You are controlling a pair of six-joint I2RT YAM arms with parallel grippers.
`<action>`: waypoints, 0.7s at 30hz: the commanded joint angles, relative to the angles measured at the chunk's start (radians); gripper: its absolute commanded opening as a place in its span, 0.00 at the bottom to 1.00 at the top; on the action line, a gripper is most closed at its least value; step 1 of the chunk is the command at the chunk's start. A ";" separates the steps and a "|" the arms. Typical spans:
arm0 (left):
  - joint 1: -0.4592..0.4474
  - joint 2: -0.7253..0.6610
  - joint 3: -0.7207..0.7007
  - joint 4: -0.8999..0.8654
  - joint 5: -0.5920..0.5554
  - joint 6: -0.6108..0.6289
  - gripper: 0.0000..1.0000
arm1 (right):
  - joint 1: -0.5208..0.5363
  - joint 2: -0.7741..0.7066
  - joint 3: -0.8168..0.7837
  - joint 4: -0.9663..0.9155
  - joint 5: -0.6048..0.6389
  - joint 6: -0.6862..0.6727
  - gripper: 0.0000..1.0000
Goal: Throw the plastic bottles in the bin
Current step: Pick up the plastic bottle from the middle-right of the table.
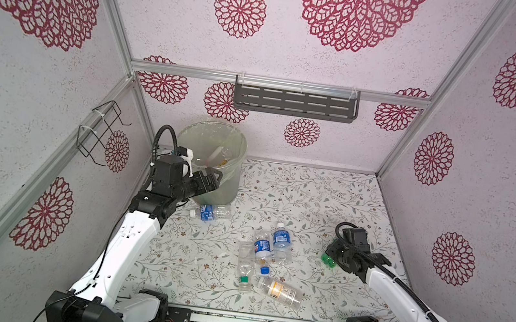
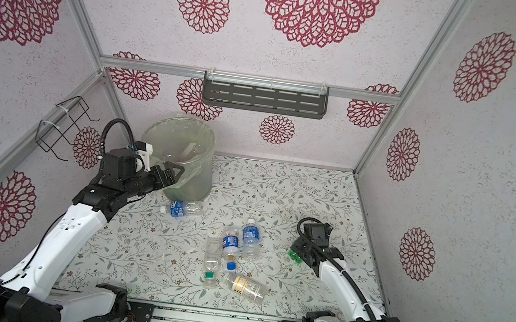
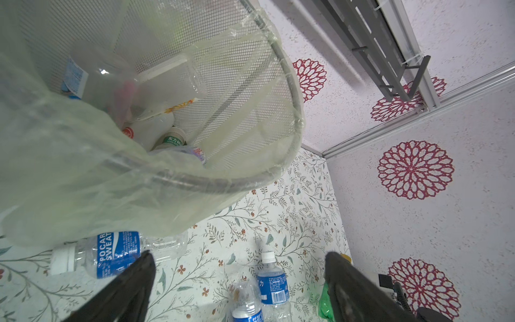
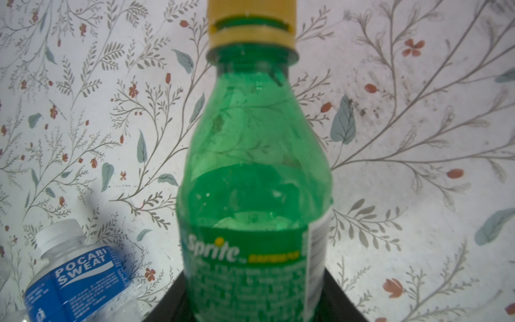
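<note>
left gripper [image 1: 215, 179], jaws wide apart, hangs at the near rim of the bin [image 1: 236, 169], far left on the table [image 1: 312, 199]. right gripper [image 1: 333, 255] is clamped on a green bottle [image 4: 256, 167] at the table's right side; clear bottles [image 1: 281, 243] lie between.

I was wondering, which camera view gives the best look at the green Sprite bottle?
The right wrist view: the green Sprite bottle fills the frame, yellow cap and label legible. Both top views show only a small green patch of it; the left wrist view catches just a green sliver at the frame edge.
</note>
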 commanded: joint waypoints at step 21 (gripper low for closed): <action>-0.019 -0.076 -0.117 -0.020 -0.166 -0.017 0.97 | 0.052 -0.013 0.123 0.226 -0.204 -0.053 0.44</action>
